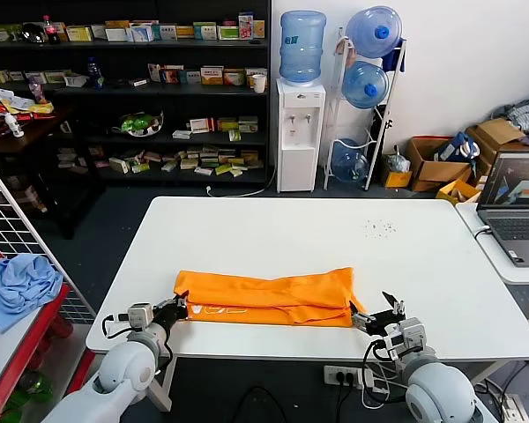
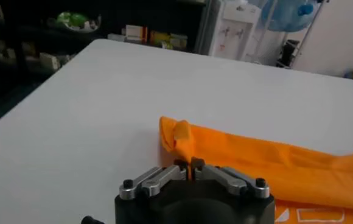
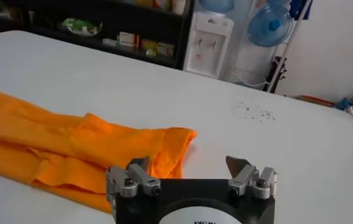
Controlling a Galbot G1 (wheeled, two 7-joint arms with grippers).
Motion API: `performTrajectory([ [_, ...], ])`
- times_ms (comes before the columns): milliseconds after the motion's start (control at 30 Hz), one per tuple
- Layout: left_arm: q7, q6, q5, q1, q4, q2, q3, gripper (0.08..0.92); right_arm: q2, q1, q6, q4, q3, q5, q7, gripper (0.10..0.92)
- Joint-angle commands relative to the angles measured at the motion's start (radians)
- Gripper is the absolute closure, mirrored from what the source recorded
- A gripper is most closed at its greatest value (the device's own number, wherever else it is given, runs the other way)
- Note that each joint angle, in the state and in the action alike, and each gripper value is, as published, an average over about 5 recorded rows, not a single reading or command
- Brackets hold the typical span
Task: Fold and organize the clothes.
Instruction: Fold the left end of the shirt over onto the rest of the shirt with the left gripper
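The clothes, one bright orange T-shirt [image 1: 264,298], lie folded into a long flat strip across the near part of the white table [image 1: 335,220]. My left gripper [image 1: 178,308] is at the strip's left end, shut on a bunched corner of the shirt [image 2: 255,158]. In the left wrist view a sliver of orange fabric shows between the closed tips of the left gripper [image 2: 189,163]. My right gripper [image 1: 375,315] is at the strip's right end. In the right wrist view the right gripper [image 3: 187,162] stands open, one finger over the shirt's [image 3: 73,146] corner and the other over bare table.
A light blue cloth [image 1: 18,286] lies on a red rack at the far left, in front of a wire grid panel. A laptop [image 1: 516,207] sits on a neighbouring table at the right. Shelves, a water dispenser [image 1: 300,132] and bottles stand beyond the table's far edge.
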Motion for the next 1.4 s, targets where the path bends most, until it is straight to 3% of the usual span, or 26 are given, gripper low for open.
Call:
performTrajectory([
  [33,0.015,0.009,0.006,-0.034,0.114,0.248,-0.125,0.873,0.012,-0.008,0.067,0.019,0.003,-0.037,0.002,0.203],
  [167,0.024,-0.003,0.033,-0.061,0.136,0.285,-0.137,0.873,0.020,-0.001,0.084,0.007,0.000,-0.055,0.001,0.203],
  [300,0.010,-0.003,0.040,-0.062,0.078,0.272,-0.118,0.873,0.033,0.004,0.102,-0.010,-0.006,-0.078,0.001,0.203],
  [567,-0.047,0.021,0.011,-0.015,-0.184,0.134,-0.030,0.873,0.052,-0.002,0.142,-0.043,0.000,-0.135,0.008,0.203],
  [733,-0.075,0.023,-0.003,-0.021,-0.247,0.029,0.035,0.873,0.065,0.003,0.153,-0.076,0.006,-0.154,0.011,0.203],
  [1000,-0.110,0.031,0.003,-0.081,-0.258,-0.109,0.156,0.873,0.073,0.005,0.150,-0.104,0.021,-0.151,0.007,0.203],
  [1400,-0.104,0.010,0.077,-0.100,-0.154,-0.263,0.233,0.873,0.076,0.016,0.148,-0.119,0.014,-0.142,-0.002,0.203],
])
